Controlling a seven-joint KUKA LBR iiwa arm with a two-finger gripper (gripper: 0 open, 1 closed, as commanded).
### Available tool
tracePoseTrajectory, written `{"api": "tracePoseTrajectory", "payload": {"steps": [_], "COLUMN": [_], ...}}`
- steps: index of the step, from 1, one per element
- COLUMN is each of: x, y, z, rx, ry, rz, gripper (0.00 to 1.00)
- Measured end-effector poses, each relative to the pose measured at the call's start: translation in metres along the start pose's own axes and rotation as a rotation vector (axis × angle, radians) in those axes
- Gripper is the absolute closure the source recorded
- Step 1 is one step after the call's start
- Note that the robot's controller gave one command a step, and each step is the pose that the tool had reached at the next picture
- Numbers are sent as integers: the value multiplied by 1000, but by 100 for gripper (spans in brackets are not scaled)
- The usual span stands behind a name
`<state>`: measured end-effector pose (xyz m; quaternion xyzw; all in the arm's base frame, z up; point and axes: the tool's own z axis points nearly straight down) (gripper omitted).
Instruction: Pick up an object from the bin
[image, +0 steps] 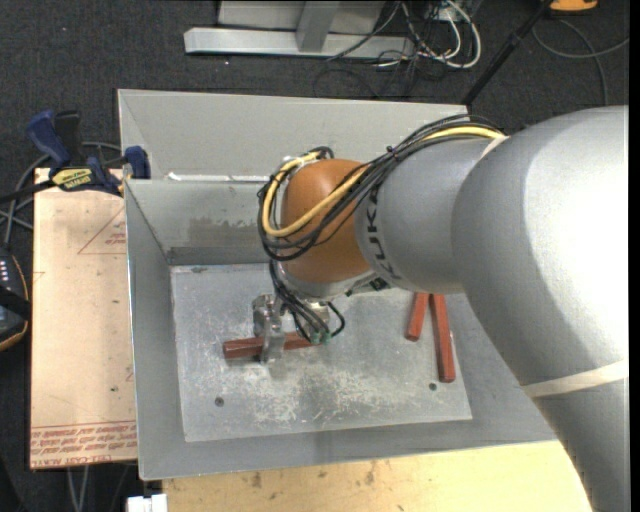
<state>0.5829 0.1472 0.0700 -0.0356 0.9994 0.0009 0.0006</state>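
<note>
The pincer (268, 338) sits mid-length on the red-brown bar (240, 349) — it lies left-right in the frame; open or closed, I cannot tell.

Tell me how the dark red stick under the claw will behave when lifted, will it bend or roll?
The dark red stick looks straight and flat-sided, so probably stiff and unlikely to roll. It is thin, so likely light. The claw sits near its middle, so it should lift roughly level, though it might pivot.
</note>
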Motion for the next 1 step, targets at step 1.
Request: {"api": "tracePoseTrajectory", "payload": {"steps": [1], "x": [9], "y": [-15], "z": [-136], "rx": [-1], "ry": [-9], "rz": [14], "gripper": [100]}}
